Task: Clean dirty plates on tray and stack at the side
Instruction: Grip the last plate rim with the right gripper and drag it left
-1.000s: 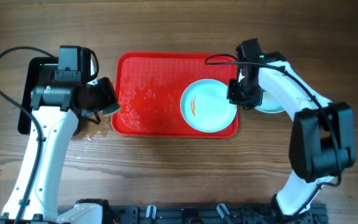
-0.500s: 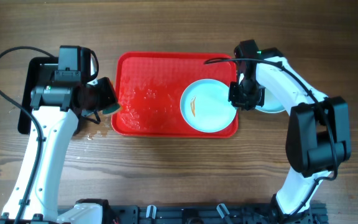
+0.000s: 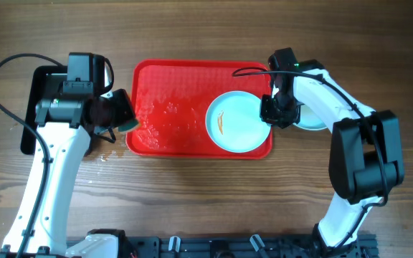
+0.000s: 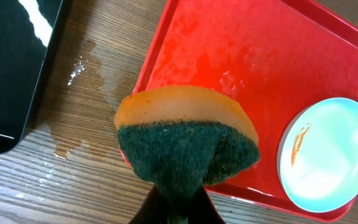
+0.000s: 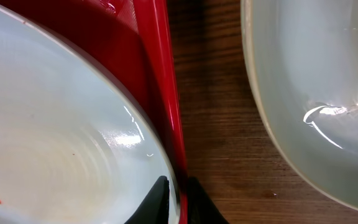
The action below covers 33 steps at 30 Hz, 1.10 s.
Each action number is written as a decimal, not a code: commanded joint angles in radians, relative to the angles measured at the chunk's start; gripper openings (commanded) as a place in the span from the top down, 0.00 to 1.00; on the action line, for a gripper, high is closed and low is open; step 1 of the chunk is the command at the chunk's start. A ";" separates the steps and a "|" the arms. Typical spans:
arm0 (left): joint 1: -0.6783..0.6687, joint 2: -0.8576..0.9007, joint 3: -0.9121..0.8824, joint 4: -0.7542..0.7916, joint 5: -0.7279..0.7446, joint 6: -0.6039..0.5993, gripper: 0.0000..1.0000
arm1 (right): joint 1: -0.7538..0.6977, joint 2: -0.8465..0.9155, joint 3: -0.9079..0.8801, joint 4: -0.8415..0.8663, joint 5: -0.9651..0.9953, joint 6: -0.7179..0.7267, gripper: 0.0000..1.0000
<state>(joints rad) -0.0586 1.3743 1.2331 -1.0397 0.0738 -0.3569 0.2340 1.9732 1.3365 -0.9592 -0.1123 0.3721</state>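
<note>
**Wooden tabletop (image 3: 192, 201): tray creeping toward the sponge**

Nearest, the left gripper (image 4: 178, 202) is squeezing the one green-and-orange sponge (image 4: 185, 140) at the left rim of the single red tray (image 3: 171, 86), near one black tray (image 3: 31, 107). The red tray is sitting slightly further left than a second ago. The right gripper (image 5: 178, 199), pinched across its right rim, is apparently dragging it. One smeared plate (image 3: 239, 122) is lying on it, uncleaned. A second plate (image 5: 316, 93) is resting on the wood just beyond. No third is showing.
</note>
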 commanded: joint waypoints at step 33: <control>0.002 0.002 -0.006 0.016 0.035 0.017 0.96 | 0.300 0.071 -0.003 0.339 -0.090 0.286 0.96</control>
<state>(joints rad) -0.0586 1.3743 1.2327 -1.0286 0.0776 -0.3565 0.5339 2.0216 1.3346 -0.6350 -0.2386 0.6018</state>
